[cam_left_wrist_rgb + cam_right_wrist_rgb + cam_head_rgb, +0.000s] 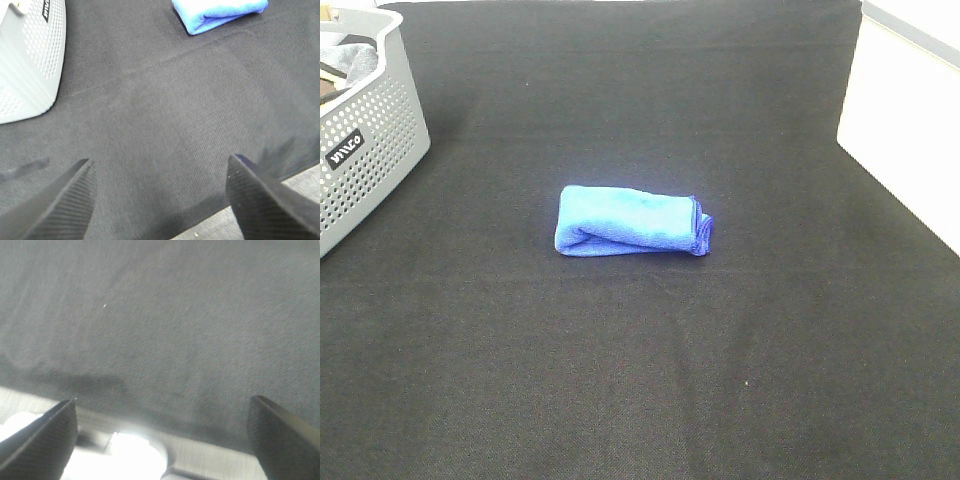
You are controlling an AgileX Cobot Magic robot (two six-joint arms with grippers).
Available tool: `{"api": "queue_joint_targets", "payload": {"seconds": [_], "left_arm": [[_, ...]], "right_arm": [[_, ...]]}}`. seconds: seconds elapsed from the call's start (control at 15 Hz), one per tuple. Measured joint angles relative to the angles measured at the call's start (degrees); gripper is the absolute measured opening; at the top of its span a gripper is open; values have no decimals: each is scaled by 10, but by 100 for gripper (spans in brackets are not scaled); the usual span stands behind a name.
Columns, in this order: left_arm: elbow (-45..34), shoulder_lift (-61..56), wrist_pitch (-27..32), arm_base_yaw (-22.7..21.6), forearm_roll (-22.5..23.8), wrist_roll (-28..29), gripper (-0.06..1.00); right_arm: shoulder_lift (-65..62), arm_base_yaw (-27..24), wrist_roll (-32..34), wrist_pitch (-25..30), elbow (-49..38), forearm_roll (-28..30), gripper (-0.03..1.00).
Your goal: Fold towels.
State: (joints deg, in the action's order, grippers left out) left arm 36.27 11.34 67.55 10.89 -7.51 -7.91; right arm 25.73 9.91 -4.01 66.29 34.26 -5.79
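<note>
A blue towel lies folded into a compact bundle in the middle of the black tablecloth. It also shows in the left wrist view, far from the fingers. My left gripper is open and empty above bare black cloth near the table's front edge. My right gripper is open and empty above bare cloth, also near the table's edge. Neither arm shows in the exterior high view.
A grey perforated basket stands at the table's far left with cloth inside; it also shows in the left wrist view. A white surface borders the table on the right.
</note>
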Motion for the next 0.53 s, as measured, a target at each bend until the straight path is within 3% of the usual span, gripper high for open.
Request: {"api": "queue_joint_targets", "payload": {"seconds": [0.2, 0.33, 0.53], "left_arm": [[-51, -46, -3, 0, -1, -17, 69], [-65, -48, -50, 0, -9, -33, 69], [-76, -49, -65, 0, -18, -46, 69]], "right_arm": [[-125, 0, -7, -5, -26, 13, 86], [-184, 0, -11, -23, -37, 22, 86], [-210, 0, -14, -48, -52, 25, 86]]}}
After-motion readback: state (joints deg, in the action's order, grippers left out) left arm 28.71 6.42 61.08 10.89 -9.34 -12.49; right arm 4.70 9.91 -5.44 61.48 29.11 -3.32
